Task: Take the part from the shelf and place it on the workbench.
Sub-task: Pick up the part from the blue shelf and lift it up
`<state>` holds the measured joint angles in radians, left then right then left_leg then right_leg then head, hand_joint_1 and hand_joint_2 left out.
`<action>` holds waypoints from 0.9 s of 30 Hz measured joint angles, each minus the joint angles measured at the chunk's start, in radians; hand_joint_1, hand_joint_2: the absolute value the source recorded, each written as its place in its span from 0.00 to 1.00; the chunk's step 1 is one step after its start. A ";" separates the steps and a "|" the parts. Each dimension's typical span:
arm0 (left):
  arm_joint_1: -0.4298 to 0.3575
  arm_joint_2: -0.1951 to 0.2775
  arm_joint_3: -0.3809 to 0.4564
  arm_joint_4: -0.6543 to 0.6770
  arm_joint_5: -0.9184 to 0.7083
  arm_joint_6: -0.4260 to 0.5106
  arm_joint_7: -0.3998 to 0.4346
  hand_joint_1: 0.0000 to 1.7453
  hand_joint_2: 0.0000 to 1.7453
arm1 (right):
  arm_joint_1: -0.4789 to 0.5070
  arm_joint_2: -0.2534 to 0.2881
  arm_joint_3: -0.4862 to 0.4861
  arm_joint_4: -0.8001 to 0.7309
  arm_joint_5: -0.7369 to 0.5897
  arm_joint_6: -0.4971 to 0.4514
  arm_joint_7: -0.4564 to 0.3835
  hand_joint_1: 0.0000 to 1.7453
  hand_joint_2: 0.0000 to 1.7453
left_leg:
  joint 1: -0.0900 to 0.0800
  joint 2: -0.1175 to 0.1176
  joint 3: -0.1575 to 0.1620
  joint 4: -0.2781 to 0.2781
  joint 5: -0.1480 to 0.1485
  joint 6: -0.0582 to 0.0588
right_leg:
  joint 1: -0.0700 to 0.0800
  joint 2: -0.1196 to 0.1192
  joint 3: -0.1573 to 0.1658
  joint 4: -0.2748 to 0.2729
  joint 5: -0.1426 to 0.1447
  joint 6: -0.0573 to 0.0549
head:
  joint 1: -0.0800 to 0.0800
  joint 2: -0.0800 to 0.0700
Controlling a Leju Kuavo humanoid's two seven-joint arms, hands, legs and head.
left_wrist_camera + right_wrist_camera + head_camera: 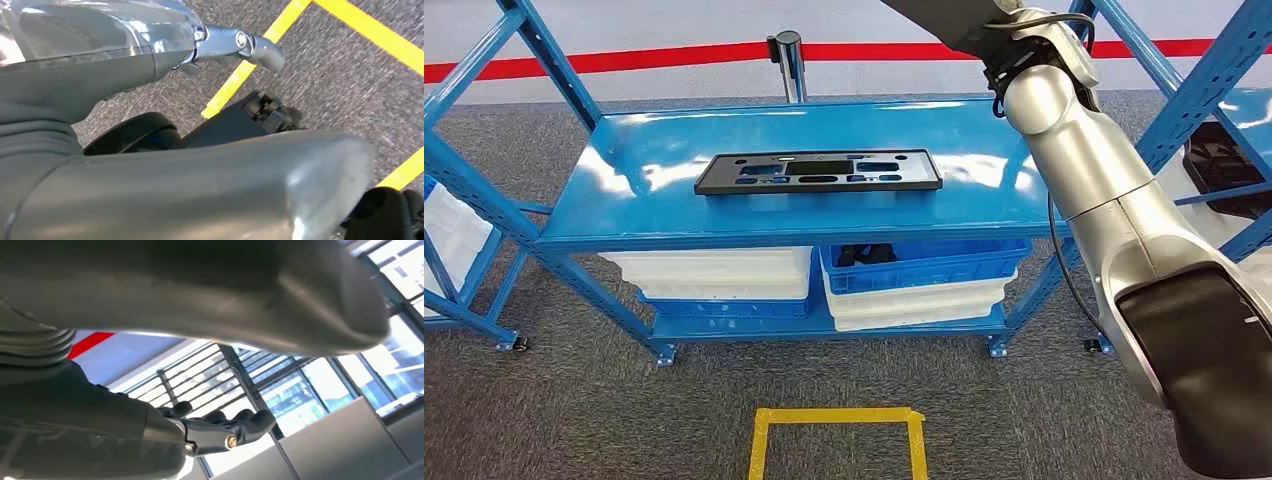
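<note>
A flat black rectangular part point(819, 171) with several slots lies on the top board of the blue shelf point(674, 215), near its middle. My right arm point(1114, 200) rises from the lower right past the shelf's right end and leaves the picture at the top, well above the part. In the right wrist view my right hand point(125, 415) is held high against windows and ceiling, its dark fingers point(225, 427) loosely curled and holding nothing. My left hand point(165, 165) hangs over the carpet by yellow floor tape point(240, 75), fingers point(250, 45) apart, holding nothing.
White and blue bins point(919, 280) stand on the shelf's lower level. Another blue rack with dark parts point(1224, 165) stands at the right, and one more point(464, 250) at the left. A yellow tape square point(836, 430) marks the carpet in front. A post point(789, 55) stands behind.
</note>
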<state>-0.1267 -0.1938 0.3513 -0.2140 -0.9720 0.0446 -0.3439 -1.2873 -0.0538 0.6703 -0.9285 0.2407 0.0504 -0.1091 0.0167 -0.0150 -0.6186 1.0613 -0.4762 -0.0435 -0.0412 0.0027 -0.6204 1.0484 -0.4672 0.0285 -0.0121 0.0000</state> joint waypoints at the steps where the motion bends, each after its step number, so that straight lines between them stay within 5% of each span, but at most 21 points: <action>1: 0.000 0.000 0.000 0.000 0.000 0.000 0.000 0.00 0.00 | 0.000 0.000 0.000 0.000 0.000 0.000 0.000 0.00 0.00 | 0.000 0.002 -0.014 0.030 -0.013 -0.001 | 0.000 -0.001 0.002 0.000 -0.002 -0.003 | -0.005 0.000; 4: 0.001 0.000 0.000 0.000 0.000 0.000 0.000 0.00 0.00 | 0.002 0.000 0.001 0.000 0.000 0.000 0.000 0.00 0.00 | 0.000 0.006 -0.103 0.199 -0.073 -0.003 | 0.001 -0.002 0.009 0.000 -0.009 -0.012 | -0.020 0.000; 6: 0.002 0.000 0.000 0.001 0.000 0.000 0.000 0.00 0.00 | 0.004 0.000 0.003 0.000 -0.002 -0.001 0.000 0.00 0.00 | 0.000 0.006 -0.146 0.260 -0.072 -0.003 | 0.002 -0.003 0.016 0.000 -0.014 -0.013 | -0.025 0.000; 7: 0.002 0.000 0.000 0.001 0.000 0.000 0.000 0.00 0.00 | 0.004 0.000 0.004 0.000 -0.002 -0.001 0.000 0.00 0.00 | 0.000 0.006 -0.140 0.234 -0.045 -0.002 | 0.001 -0.003 0.022 0.000 -0.018 -0.012 | -0.027 0.000; 10: 0.001 0.000 0.000 0.002 0.000 0.000 0.000 0.00 0.00 | 0.003 0.000 0.004 0.000 -0.003 -0.001 0.000 0.00 0.00 | -0.002 0.012 -0.061 0.044 0.050 0.001 | 0.002 -0.002 0.040 0.000 -0.034 -0.001 | -0.033 0.000; 15: 0.000 0.000 0.000 0.003 0.000 0.000 0.000 0.00 0.00 | 0.001 0.000 0.004 -0.002 -0.003 -0.003 -0.001 0.00 0.00 | -0.008 0.008 -0.039 -0.011 0.049 0.023 | 0.004 -0.006 0.044 -0.008 -0.044 0.023 | -0.029 0.000; 17: 0.000 -0.001 0.000 0.003 0.000 0.000 0.000 0.00 0.00 | 0.000 -0.001 0.004 -0.003 -0.003 -0.004 -0.002 0.00 0.00 | -0.006 0.007 -0.033 -0.017 0.048 0.036 | 0.006 -0.006 0.014 0.053 -0.079 0.026 | -0.020 0.000; 20: 0.000 -0.001 0.000 0.003 0.000 0.000 0.000 0.00 0.00 | 0.005 -0.003 0.004 -0.003 -0.003 -0.005 -0.003 0.00 0.00 | -0.010 0.005 -0.030 -0.017 0.042 0.048 | 0.015 -0.005 -0.094 0.243 -0.145 0.023 | 0.000 0.000; 22: 0.001 -0.001 0.000 0.003 0.000 0.000 0.000 0.00 0.00 | 0.008 -0.004 0.004 -0.003 -0.003 -0.005 -0.003 0.00 0.00 | -0.014 0.002 -0.024 -0.016 0.038 0.051 | 0.019 -0.005 -0.118 0.257 -0.116 0.019 | 0.013 0.000; 25: 0.000 -0.002 0.000 0.003 0.000 0.000 0.000 0.00 0.00 | 0.005 -0.005 0.004 -0.003 -0.003 -0.005 -0.003 0.00 0.00 | -0.021 -0.004 -0.013 -0.014 0.029 0.048 | 0.027 -0.005 -0.048 0.070 -0.005 0.005 | 0.028 0.000; 27: -0.001 -0.003 0.000 0.003 0.000 0.000 0.000 0.00 0.00 | 0.003 -0.004 0.004 -0.003 -0.003 -0.005 -0.003 0.00 0.00 | -0.025 -0.006 -0.013 -0.014 0.024 0.043 | 0.032 -0.004 -0.017 0.001 0.013 -0.002 | 0.026 0.000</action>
<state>-0.1276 -0.1969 0.3513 -0.2111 -0.9720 0.0443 -0.3441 -1.2840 -0.0581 0.6744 -0.9312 0.2373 0.0450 -0.1122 -0.0083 -0.0206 -0.6311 1.0476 -0.4517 -0.0008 -0.0091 -0.0012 -0.6369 1.0498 -0.4543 0.0261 0.0140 0.0000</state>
